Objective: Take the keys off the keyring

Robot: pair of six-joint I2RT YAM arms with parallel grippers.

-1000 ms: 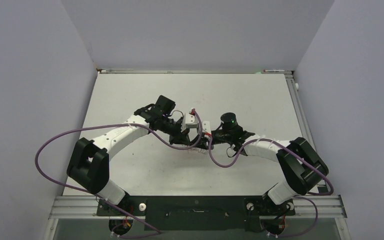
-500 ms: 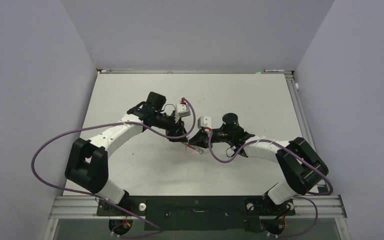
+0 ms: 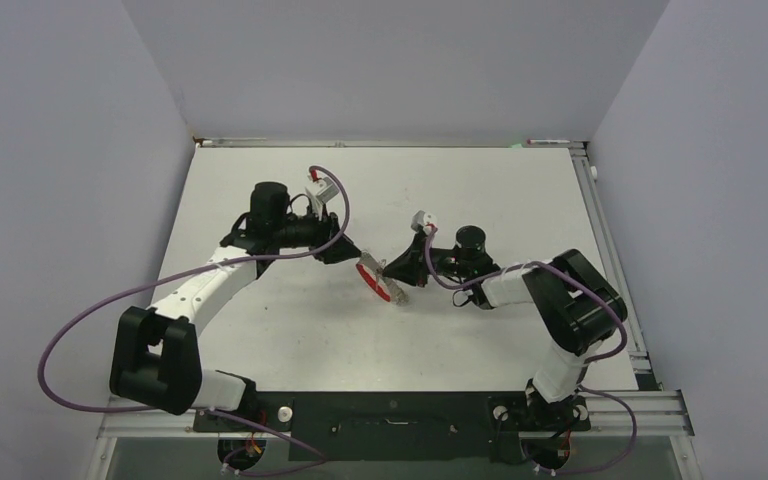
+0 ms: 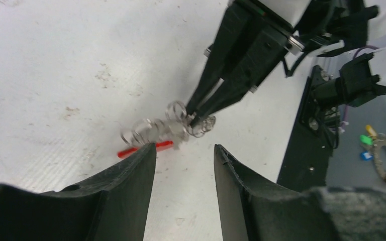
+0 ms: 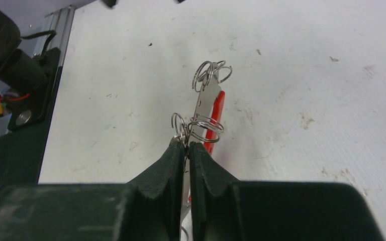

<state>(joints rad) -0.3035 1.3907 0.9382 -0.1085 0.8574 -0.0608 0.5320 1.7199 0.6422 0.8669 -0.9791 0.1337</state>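
While the right claw (image 5: 186, 145) clamps the keyring (image 5: 208, 123), the left claw (image 4: 185, 148) gapes empty beside it; keys (image 5: 200, 103) appear attached, no key lies free, removal judged outstanding.

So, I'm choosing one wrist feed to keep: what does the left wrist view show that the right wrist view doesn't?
Only left wrist: the gap of the open, empty left tool, plus the right tool seen from outside, its arm behind it. Only right wrist: a flat key shown clearly, running between ring clusters. Both: the right tool shut on the keyring, the red strap and the white table.
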